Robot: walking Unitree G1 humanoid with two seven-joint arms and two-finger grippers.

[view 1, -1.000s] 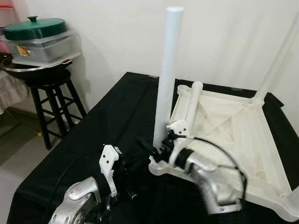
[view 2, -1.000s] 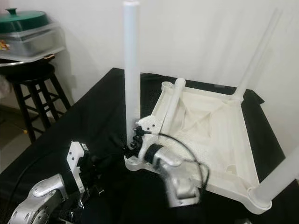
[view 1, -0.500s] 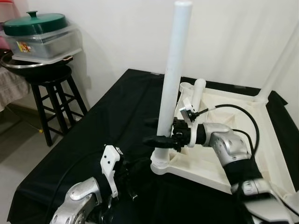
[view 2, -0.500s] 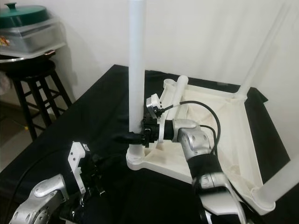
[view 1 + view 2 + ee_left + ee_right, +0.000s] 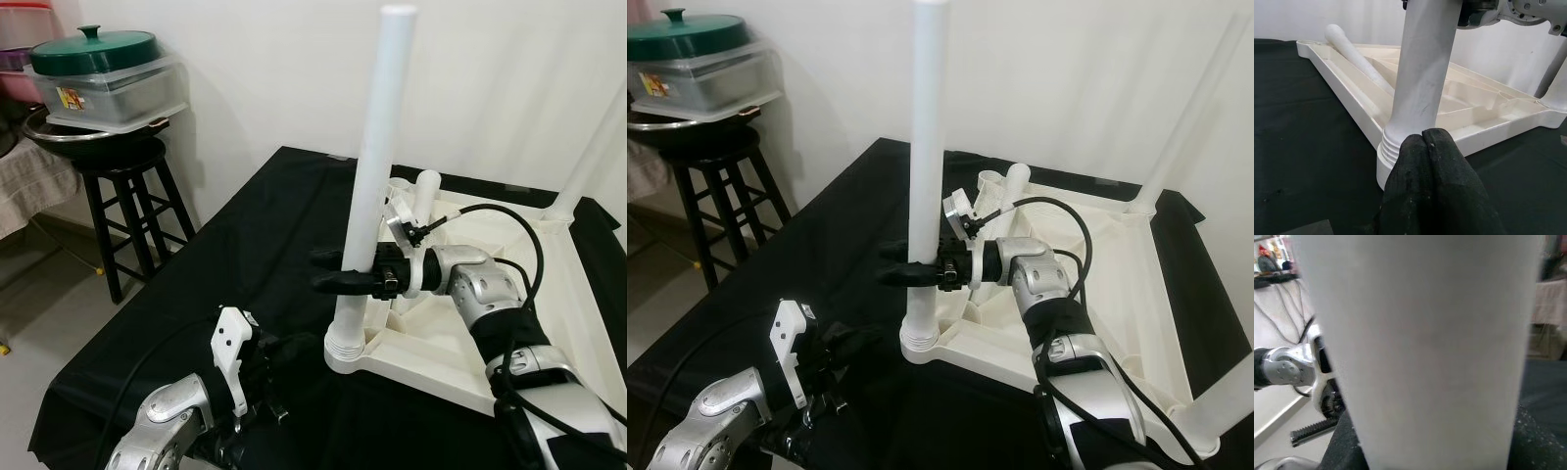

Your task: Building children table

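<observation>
A white plastic table top (image 5: pixel 549 323) lies upside down on a black cloth. One white leg (image 5: pixel 377 147) stands upright in its near left corner socket (image 5: pixel 345 351). My right gripper (image 5: pixel 316 271) is shut on this leg about a third of the way up, one finger on each side. The leg's surface (image 5: pixel 1420 342) is right up against the right wrist camera. My left gripper (image 5: pixel 1426 134) is shut and holds nothing, its tips close to the ribbed foot of the leg. A loose leg (image 5: pixel 1356 54) lies inside the table top.
Another leg (image 5: pixel 593 127) stands in the far right corner and one (image 5: pixel 1225 401) in the near right corner. A black stool (image 5: pixel 127 196) at the left carries a green-lidded pot (image 5: pixel 93 49) on a clear box. The white wall is close behind.
My right gripper has climbed from the foot of the upright leg to higher on it, with the arm now stretched out level. The camera has shifted. The left arm has hardly moved.
</observation>
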